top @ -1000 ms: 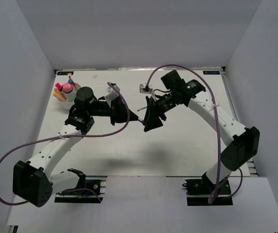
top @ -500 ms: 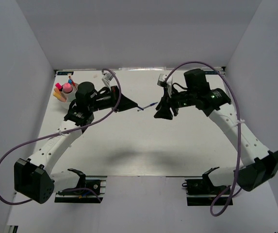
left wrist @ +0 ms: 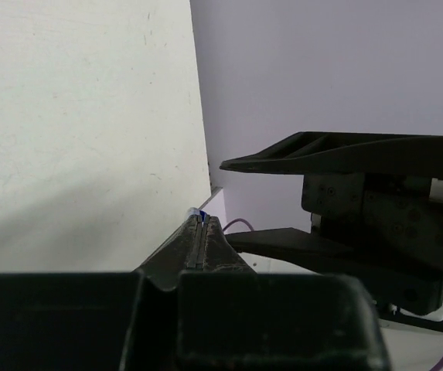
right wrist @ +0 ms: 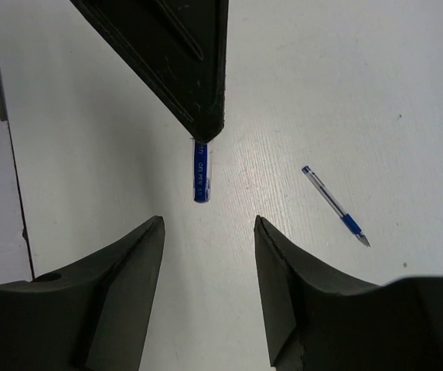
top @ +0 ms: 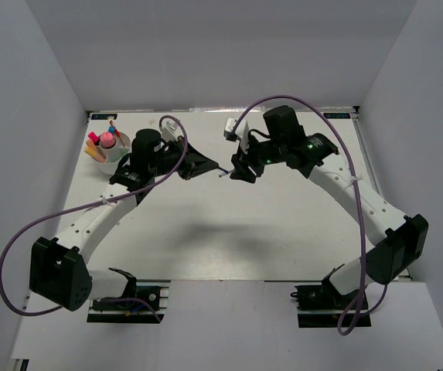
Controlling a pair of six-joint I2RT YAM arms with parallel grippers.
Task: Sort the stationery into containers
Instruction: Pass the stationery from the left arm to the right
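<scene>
My left gripper [top: 215, 168] is shut on a blue pen [top: 223, 172], held above the table's far middle. In the left wrist view only the pen's end [left wrist: 198, 210] pokes out past the closed gripper tip [left wrist: 199, 221]. From the right wrist, the left gripper's fingers [right wrist: 194, 85] come down from the top with the blue pen [right wrist: 200, 179] sticking out below them. My right gripper [right wrist: 208, 224] is open, just short of that pen's free end and not touching it. A second blue-gripped clear pen [right wrist: 335, 205] lies flat on the table. The white bowl [top: 118, 160] at the far left holds pink, orange and red stationery [top: 102, 142].
White walls close the table on the left, back and right. Purple cables loop from both arms. The right arm [top: 345, 189] arches over the right half of the table, the left arm [top: 97, 216] over the left half.
Both grippers have moved toward the far side of the table. The right gripper swung out to the right, then came back close to the left gripper's tip. The left stays shut on the pen.
</scene>
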